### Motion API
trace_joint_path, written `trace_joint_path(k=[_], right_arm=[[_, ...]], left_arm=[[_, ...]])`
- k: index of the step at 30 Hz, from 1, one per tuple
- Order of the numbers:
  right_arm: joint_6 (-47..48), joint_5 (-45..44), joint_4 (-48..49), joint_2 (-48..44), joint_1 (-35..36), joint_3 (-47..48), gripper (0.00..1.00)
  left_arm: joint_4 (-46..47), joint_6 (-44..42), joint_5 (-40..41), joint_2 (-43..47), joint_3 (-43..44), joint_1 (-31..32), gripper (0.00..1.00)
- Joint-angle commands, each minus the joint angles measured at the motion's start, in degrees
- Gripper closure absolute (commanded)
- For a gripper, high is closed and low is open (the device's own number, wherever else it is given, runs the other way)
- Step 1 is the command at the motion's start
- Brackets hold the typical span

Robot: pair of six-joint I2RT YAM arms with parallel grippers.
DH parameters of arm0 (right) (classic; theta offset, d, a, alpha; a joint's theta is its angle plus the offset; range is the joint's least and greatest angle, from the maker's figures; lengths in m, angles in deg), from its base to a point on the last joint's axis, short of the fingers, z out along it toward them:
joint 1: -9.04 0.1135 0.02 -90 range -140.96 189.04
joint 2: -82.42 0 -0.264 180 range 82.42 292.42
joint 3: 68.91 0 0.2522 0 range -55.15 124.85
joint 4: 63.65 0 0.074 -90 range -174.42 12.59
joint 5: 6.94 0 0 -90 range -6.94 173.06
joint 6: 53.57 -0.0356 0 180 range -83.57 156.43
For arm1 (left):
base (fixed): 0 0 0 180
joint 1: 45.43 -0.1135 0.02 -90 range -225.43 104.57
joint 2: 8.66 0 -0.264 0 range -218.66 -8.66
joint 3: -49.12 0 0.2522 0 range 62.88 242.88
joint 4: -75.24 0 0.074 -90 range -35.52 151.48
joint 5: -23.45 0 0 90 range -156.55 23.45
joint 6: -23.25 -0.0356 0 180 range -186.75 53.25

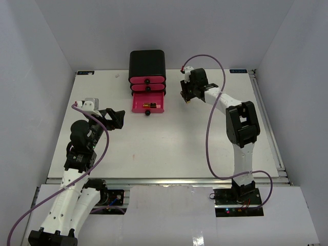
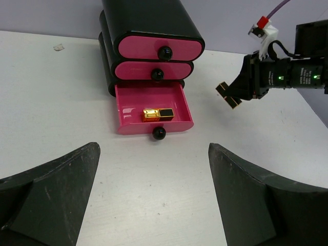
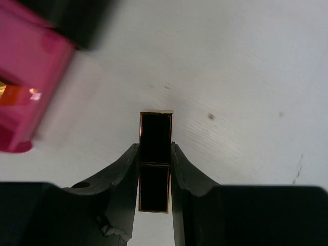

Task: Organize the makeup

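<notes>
The right gripper [image 3: 155, 151] is clamped narrowly on a black-and-gold lipstick [image 3: 156, 128] over the white table [image 1: 205, 148], just right of the black box [image 1: 147, 61]. The left gripper [image 2: 154, 205] stands wide open and holds nothing, facing that box. A second lipstick [image 2: 158, 114] lies in the pulled-out bottom pink drawer [image 2: 128, 102].

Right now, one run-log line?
right gripper: shut on black-and-gold square lipstick | left gripper: open, empty | bottom pink drawer: open, second lipstick inside
</notes>
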Motion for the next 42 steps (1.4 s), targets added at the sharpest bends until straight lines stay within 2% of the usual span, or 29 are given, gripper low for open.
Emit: trace_joint_path(k=[1,10,14,19,31,42], right_arm=[[22.68,11.39,-0.86,-6.53,5.79,1.39,0.92],[51.87,2.66,-4.99,-5.04,18.52,4.98,0.92],[57.95,-1.58,-4.96,0.49,21.28,12.98,0.92],[61.27,-4.06,-4.27,6.25,22.31,19.89,0.92],[62.56,-5.82,3.83,11.95,22.58,20.48,0.92],[61.37,-6.97,7.01,13.91,22.49,19.93,0.66]], left_arm=[[0.31,-0.48,-0.75,0.39,-0.17,0.22,0.02],[0.27,-0.48,-0.58,0.21,-0.27,0.21,0.02],[0.24,-0.58,-0.34,0.14,-0.26,0.22,0.02],[0.10,-0.66,0.04,0.30,-0.26,0.18,0.02],[0.03,-0.57,-0.11,0.41,-0.26,0.19,0.02],[0.10,-0.59,-0.02,0.25,-0.26,0.22,0.02]])
